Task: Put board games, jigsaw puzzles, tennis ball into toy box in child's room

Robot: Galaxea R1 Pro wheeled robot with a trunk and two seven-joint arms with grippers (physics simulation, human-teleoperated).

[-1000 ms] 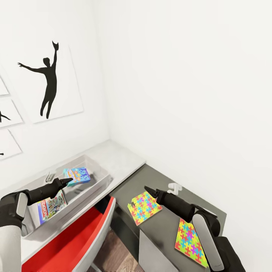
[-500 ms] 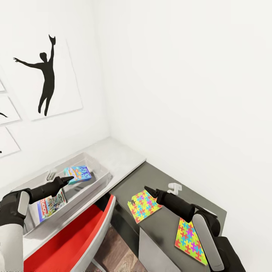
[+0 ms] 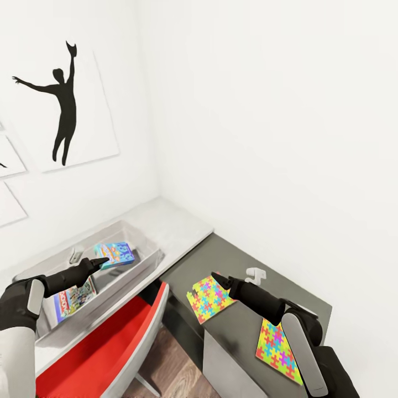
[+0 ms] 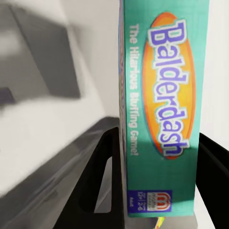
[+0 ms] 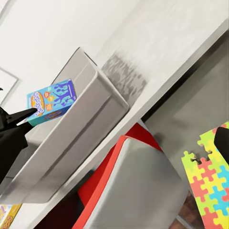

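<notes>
My left gripper [image 3: 103, 262] is shut on the smaller blue board game [image 3: 115, 255], a "Balderdash" box [image 4: 160, 109], and holds it just above the inside of the toy box [image 3: 145, 243]. A second board game [image 3: 73, 298] lies flat in the toy box's near end. Two jigsaw puzzles [image 3: 209, 298] [image 3: 279, 351] lie on the table's lower dark section [image 3: 237, 257]. My right gripper [image 3: 215, 277] hovers over the far corner of the farther jigsaw; its jaw state is unclear. The tennis ball and the bed are out of view.
A red chair [image 3: 105, 348] is tucked under the pale tabletop [image 3: 179, 224], between the toy box and the dark section. A small white object [image 3: 254, 275] stands near the wall beside my right gripper. White walls close in behind and to the right.
The whole picture has shifted slightly, so the camera moved. My left gripper keeps the blue game over the toy box and my right gripper stays over the farther jigsaw.
</notes>
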